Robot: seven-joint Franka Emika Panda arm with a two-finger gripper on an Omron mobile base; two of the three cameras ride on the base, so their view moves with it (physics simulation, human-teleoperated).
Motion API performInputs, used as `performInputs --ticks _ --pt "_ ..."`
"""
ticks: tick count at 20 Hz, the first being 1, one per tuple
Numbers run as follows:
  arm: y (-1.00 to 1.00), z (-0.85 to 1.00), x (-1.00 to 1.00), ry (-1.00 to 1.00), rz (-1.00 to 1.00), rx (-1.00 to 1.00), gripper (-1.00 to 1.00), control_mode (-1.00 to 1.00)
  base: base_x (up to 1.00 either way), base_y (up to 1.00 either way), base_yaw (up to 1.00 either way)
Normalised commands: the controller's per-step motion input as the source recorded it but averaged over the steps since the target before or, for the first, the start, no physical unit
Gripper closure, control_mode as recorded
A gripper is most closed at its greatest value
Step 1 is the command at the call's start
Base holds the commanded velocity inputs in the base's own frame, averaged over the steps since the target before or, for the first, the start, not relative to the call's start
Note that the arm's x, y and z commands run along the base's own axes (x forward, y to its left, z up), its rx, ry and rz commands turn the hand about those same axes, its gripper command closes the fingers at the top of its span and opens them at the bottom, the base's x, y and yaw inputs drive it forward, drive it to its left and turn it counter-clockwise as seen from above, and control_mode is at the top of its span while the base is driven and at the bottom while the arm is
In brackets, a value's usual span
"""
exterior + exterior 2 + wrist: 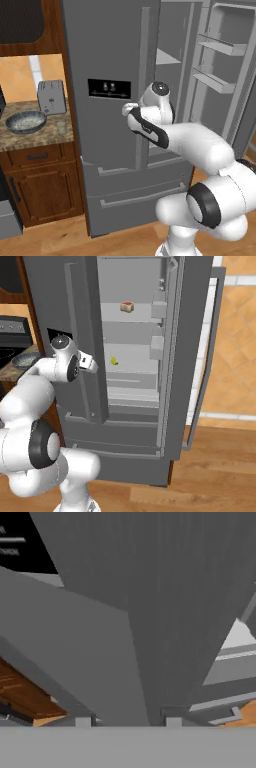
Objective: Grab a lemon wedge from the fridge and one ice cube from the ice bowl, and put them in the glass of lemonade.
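The gripper is clamped on the left door's handle, one fingertip on each side of the bar. The fridge has its right door open; a small yellow lemon wedge lies on a middle shelf. On the granite counter to the left, the ice bowl sits before a toaster.

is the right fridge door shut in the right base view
No, the fridge's right door is swung wide open, showing the shelves inside with a small yellow lemon wedge on one of them.
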Motion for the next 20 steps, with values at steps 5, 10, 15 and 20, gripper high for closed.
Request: performInputs --ticks 5,10,15,20 --pt "0.56 0.32 -0.93 0.00 0.01 0.00 1.00 -1.00 0.00 0.00 0.00" --pt "0.34 0.29 -0.78 0.00 0.05 -0.05 1.00 -1.00 0.00 0.00 0.00" --pt "0.14 0.45 -0.63 0.01 0.07 -0.05 -1.00 -1.00 0.00 0.00 0.00" --pt "0.00 0.72 -0.66 -0.01 0.03 0.08 -1.00 -1.00 0.00 0.00 0.00"
